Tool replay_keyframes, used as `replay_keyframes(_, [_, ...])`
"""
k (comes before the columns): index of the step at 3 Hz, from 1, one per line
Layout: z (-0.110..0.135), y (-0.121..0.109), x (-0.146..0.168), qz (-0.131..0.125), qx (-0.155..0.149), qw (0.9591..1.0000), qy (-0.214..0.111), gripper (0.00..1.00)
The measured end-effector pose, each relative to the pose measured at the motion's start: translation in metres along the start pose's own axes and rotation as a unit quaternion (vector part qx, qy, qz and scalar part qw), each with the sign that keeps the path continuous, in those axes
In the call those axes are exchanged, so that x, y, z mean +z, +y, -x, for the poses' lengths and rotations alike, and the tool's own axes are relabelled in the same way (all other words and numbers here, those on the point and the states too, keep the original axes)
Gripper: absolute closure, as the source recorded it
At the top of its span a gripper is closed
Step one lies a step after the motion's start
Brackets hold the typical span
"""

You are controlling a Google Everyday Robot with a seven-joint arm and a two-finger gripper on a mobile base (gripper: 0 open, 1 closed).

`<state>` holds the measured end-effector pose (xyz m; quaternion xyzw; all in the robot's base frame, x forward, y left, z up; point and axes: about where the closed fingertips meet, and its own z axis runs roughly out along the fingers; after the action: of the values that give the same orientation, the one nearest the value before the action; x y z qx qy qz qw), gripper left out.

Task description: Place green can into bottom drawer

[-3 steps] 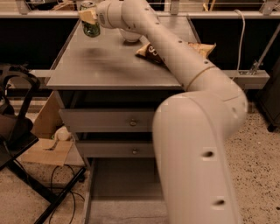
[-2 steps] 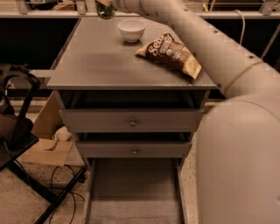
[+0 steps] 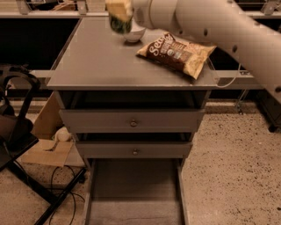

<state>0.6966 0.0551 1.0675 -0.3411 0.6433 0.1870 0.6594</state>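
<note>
The green can [image 3: 119,23] is hanging in the air over the back of the bench [image 3: 94,61], just in front of the white bowl [image 3: 135,35]. The end effector [image 3: 120,13] is gripping it from the side, at the top edge of the view. The can is showing as a blurred dark green patch, its upper part hidden by the grasp. The pick-up is looking done. The carry down and the release are remaining, since the bottom drawer [image 3: 136,206] is standing pulled out below, well apart from the can. A chip bag [image 3: 178,52] is lying to the right.
</note>
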Motion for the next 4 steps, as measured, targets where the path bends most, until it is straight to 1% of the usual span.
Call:
replay_keyframes(1, [-0.081,0.031,-0.05,0.029,0.003,0.9969,0.072,1.0])
replay_keyframes(2, [-0.156,0.036,-0.106,0.051,0.03,0.9912,0.119,1.0])
replay_keyframes(3, [-0.22,0.038,-0.156,0.053,0.064,0.9877,0.132,1.0])
replay_keyframes(4, [-0.226,0.027,-0.175,0.037,0.065,0.9883,0.133,1.0])
